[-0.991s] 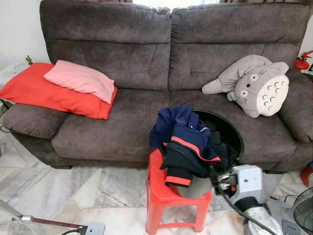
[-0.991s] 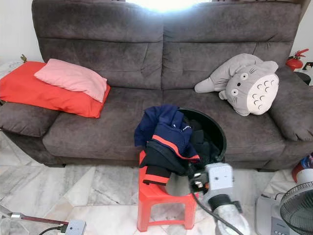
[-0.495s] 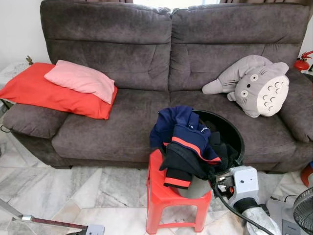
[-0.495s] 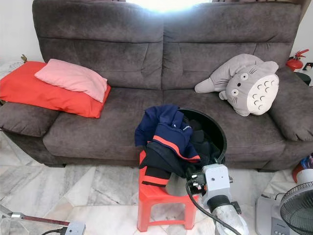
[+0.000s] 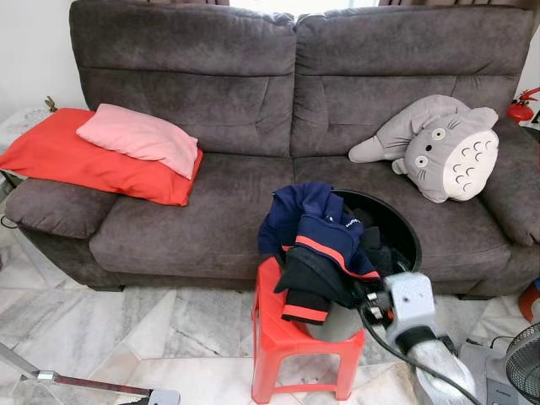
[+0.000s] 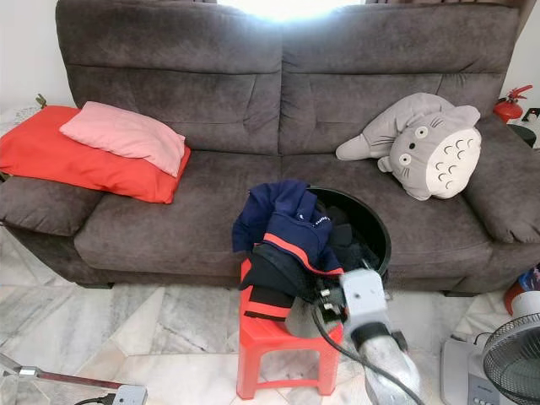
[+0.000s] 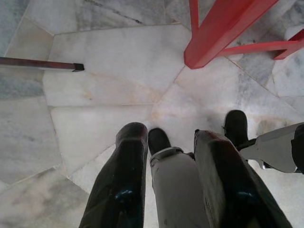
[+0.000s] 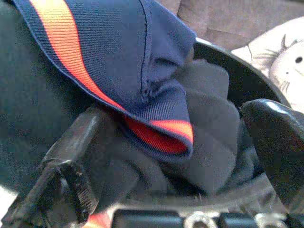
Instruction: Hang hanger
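Navy/orange jacket (image 5: 316, 240), logo unreadable; right gripper (image 8: 180, 156) fingers spread vs. it, basket (image 5: 396, 224).

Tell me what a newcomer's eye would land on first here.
First, the heap of navy clothes with an orange stripe spilling out of a black basket on a red stool, in front of a grey sofa. The right gripper reaches in, its fingers open around the cloth. Next, the grey plush toy on the sofa's right seat and the red and pink pillows on its left.
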Robot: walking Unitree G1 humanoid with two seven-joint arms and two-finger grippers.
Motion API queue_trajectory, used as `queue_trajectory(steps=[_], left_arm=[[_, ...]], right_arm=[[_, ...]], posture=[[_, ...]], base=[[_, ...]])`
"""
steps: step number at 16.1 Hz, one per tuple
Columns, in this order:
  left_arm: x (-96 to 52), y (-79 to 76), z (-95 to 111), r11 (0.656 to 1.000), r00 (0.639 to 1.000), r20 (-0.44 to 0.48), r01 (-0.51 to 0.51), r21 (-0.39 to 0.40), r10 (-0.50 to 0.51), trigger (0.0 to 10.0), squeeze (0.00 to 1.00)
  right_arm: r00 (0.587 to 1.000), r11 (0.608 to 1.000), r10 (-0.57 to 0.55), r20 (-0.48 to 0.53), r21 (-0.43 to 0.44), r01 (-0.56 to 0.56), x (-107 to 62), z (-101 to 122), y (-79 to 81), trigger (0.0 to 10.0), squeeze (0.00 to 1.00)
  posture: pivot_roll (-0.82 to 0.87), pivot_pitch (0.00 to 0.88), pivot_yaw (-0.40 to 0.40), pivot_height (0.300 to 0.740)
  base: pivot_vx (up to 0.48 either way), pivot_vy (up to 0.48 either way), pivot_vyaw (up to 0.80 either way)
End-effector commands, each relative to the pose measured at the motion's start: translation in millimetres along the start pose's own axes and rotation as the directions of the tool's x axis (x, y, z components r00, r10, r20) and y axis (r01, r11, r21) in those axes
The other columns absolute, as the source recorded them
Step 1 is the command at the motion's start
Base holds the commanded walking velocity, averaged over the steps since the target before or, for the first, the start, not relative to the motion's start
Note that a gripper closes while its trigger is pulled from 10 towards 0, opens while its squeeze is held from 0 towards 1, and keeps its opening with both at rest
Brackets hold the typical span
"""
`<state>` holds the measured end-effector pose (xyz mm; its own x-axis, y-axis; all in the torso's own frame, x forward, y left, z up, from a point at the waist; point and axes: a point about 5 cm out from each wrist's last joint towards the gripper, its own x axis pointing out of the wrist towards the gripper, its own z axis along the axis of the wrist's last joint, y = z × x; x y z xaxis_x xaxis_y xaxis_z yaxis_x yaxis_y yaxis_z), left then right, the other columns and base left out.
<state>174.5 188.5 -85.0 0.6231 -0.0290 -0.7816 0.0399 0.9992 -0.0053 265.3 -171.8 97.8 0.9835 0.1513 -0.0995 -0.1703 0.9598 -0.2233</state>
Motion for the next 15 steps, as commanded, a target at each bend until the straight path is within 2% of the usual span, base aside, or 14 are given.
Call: queue_trajectory(steps=[1, 3, 5, 6, 8, 9, 11, 13, 15], left_arm=[[-1.9, 1.1, -9, 1.000, 0.999, -0.037, -0.005, -0.005, 0.004, 10.0, 0.00], [-2.0, 2.2, -8, 1.000, 0.999, -0.036, -0.010, -0.007, 0.009, 10.0, 0.00], [-2.3, 3.2, -9, 1.000, 0.999, -0.038, -0.012, -0.008, 0.011, 10.0, 0.00], [-2.5, 3.5, -10, 1.000, 0.999, -0.040, -0.011, -0.006, 0.011, 10.0, 0.00], [-2.5, 3.8, -10, 1.000, 0.999, -0.042, -0.009, 0.001, 0.009, 10.0, 0.00], [-2.5, 3.9, -9, 1.000, 0.999, -0.041, -0.009, 0.001, 0.009, 10.0, 0.00], [-2.3, 3.9, -9, 1.000, 0.999, -0.041, -0.009, 0.002, 0.009, 10.0, 0.00], [-2.3, 4.0, -9, 1.000, 0.999, -0.042, -0.010, 0.005, 0.010, 10.0, 0.00], [-2.2, 3.6, -9, 1.000, 0.999, -0.043, -0.010, 0.004, 0.010, 10.0, 0.00]], right_arm=[[1.000, 1.000, 0.004, 0.001, -0.014, -0.004, 4.6, 2, 1.8, 10.0, 0.00], [1.000, 1.000, -0.007, 0.003, -0.018, 0.007, 8.2, 3, 1.1, 10.0, 0.00], [0.988, 0.989, -0.144, 0.048, -0.013, 0.145, 8.0, 10, -11.0, 10.0, 0.00], [0.962, 0.967, -0.255, 0.095, 0.004, 0.255, 4.9, 16, -21.0, 10.0, 0.00], [0.932, 0.938, -0.346, 0.103, 0.025, 0.346, -1.3, 16, -24.8, 10.0, 0.00], [0.931, 0.934, -0.356, 0.078, 0.054, 0.352, -3.1, 12, -23.1, 10.0, 0.00], [0.951, 0.949, -0.306, 0.034, 0.087, 0.302, -1.6, 4, -13.4, 10.0, 0.00], [0.972, 0.969, -0.234, 0.020, 0.085, 0.232, 3.7, 3, -4.4, 10.0, 0.00], [0.978, 0.976, -0.205, 0.027, 0.076, 0.203, 7.6, 4, -2.2, 10.0, 0.00]], posture=[[-0.18, 0.071, 0.012, 0.740], [-0.17, 0.071, 0.013, 0.740], [-0.17, 0.074, 0.016, 0.740], [-0.18, 0.075, 0.017, 0.740], [-0.18, 0.077, 0.020, 0.740], [-0.18, 0.079, 0.021, 0.740], [-0.18, 0.078, 0.023, 0.740], [-0.18, 0.077, 0.022, 0.740], [-0.17, 0.075, 0.019, 0.740]], base=[[0.000, 0.000, 0.00], [0.000, 0.000, 0.00], [0.000, 0.000, 0.00], [0.000, 0.000, 0.00], [0.000, 0.000, 0.00], [0.000, 0.000, 0.00], [0.000, 0.000, 0.00], [0.000, 0.000, 0.00], [0.000, 0.000, 0.00]])
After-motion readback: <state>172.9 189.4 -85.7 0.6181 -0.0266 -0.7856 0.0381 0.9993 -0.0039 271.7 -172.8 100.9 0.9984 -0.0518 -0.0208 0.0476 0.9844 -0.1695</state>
